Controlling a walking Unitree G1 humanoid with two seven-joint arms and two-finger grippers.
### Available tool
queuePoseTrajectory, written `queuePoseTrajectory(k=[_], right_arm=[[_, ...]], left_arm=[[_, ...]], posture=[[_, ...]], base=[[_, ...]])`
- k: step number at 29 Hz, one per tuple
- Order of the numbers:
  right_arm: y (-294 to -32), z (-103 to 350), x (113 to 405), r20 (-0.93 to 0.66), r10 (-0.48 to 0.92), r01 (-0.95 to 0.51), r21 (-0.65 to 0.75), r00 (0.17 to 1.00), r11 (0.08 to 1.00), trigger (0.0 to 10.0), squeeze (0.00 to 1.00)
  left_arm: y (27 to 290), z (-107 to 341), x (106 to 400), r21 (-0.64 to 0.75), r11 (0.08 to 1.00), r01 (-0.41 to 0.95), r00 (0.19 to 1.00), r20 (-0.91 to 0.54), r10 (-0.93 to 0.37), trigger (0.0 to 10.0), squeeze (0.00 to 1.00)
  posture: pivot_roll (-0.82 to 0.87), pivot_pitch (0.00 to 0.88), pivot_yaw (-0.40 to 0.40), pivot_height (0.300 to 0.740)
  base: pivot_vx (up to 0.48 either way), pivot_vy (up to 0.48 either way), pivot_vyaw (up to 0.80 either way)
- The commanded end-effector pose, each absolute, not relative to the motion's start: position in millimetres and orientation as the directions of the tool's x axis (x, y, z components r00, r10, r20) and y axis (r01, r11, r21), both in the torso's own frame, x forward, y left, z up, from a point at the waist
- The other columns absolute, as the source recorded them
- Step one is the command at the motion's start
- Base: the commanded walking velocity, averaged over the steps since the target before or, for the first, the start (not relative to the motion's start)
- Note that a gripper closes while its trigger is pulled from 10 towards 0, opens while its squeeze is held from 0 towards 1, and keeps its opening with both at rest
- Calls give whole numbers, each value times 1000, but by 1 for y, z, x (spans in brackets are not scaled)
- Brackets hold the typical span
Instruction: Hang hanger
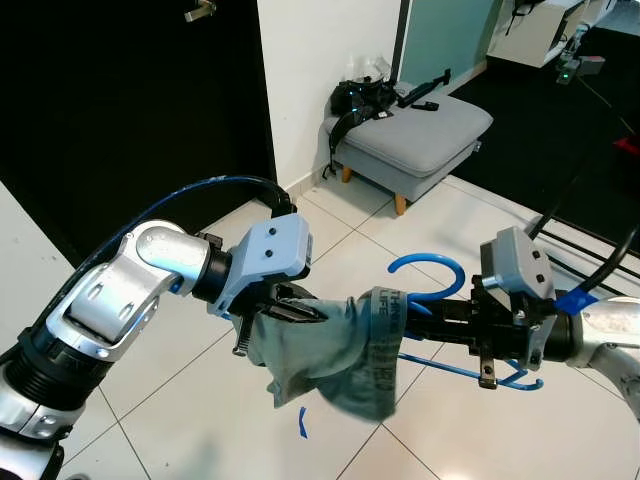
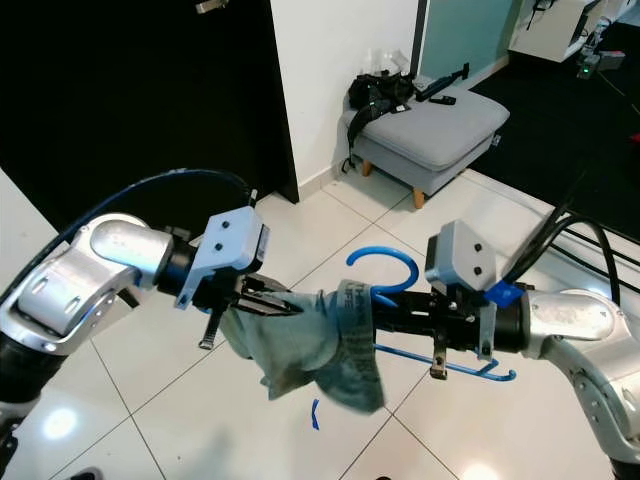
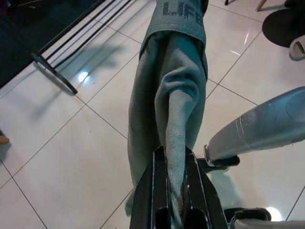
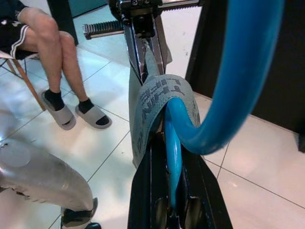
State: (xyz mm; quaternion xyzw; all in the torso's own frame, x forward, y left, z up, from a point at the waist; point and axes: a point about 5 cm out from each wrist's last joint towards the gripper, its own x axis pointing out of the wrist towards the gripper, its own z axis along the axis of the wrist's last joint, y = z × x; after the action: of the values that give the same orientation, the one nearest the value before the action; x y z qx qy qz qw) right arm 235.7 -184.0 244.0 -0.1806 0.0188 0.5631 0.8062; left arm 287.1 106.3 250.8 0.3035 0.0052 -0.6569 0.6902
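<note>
text: "LIFE" | on: waistband of grey garment (image 3: 178,12) | rest of lettering cut off

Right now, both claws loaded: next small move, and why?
Probably the left claw should ease the grey garment further along the blue hanger. The right claw grips the hanger near its hook, and the waistband is bunched there, the other end held in the left claw.

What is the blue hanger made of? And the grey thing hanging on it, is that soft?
The blue hanger looks like smooth plastic: it is one even colour and shines along its curved hook. It might be coated wire, though. The grey garment looks like soft knitted cloth: it droops, folds and bunches where the left gripper pinches it, and its band has woven letters. The right gripper holds the hanger.
</note>
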Motion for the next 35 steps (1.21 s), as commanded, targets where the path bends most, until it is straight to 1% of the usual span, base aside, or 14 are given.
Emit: queuePoseTrajectory(k=[1,2,3,4,5,10,15,17,20,26,30,33,34,35], right_arm=[[-183,249,236,-184,906,-905,-277,381,324,10000,0],[-183,249,236,-184,906,-905,-277,381,324,10000,0],[-184,249,237,-170,908,-905,-266,384,332,10000,118],[-184,250,237,-158,909,-904,-260,386,339,10000,886],[-185,251,236,-152,909,-903,-258,388,343,10000,1000],[-192,251,237,-143,893,-886,-264,427,382,10000,1000],[-211,252,237,-127,842,-835,-272,524,478,10000,1000],[-231,253,233,-112,786,-778,-278,609,563,10000,1000],[-240,254,231,-104,755,-748,-278,648,603,10000,1000],[-287,254,212,-58,592,-585,-259,804,769,10000,1000],[-304,241,201,70,529,-521,-101,846,848,10000,1000],[-302,219,199,75,510,-512,0,857,859,10000,1000],[-296,206,200,65,509,-512,55,858,857,10000,639],[-296,206,200,65,509,-512,55,858,857,10000,639]], left_arm=[[112,254,294,424,17,906,192,-374,-907,0,0],[112,254,294,424,17,906,192,-374,-907,0,0],[113,254,295,422,25,906,198,-371,-907,0,0],[113,254,295,423,30,906,203,-370,-907,0,0],[114,254,296,422,39,906,209,-364,-908,0,0],[116,256,299,424,68,903,231,-347,-909,0,0],[125,258,307,434,126,892,286,-326,-901,0,0],[133,261,312,444,168,880,330,-317,-889,0,0],[137,262,314,450,184,874,348,-314,-883,0,0],[155,270,319,480,233,846,411,-307,-858,0,0],[160,278,323,503,262,824,438,-272,-857,0,0],[159,283,324,509,268,818,433,-239,-869,0,0],[157,287,323,510,268,817,424,-217,-880,0,0],[157,287,323,510,268,817,424,-217,-880,0,0]], posture=[[-16,113,77,740],[-16,113,77,740],[-16,113,77,740],[-16,114,77,740],[-16,114,77,740],[-15,119,75,740],[-17,123,75,740],[-22,129,74,740],[-22,129,74,740],[-27,138,74,740],[-33,140,62,740],[-34,140,61,740],[-34,140,61,740],[-34,140,61,740]], base=[[0,0,0],[0,0,0],[0,0,0],[0,0,0],[0,0,0],[0,0,0],[0,0,0],[0,0,0],[0,0,0],[0,0,0],[0,0,0],[0,0,0],[0,0,0],[0,0,0]])
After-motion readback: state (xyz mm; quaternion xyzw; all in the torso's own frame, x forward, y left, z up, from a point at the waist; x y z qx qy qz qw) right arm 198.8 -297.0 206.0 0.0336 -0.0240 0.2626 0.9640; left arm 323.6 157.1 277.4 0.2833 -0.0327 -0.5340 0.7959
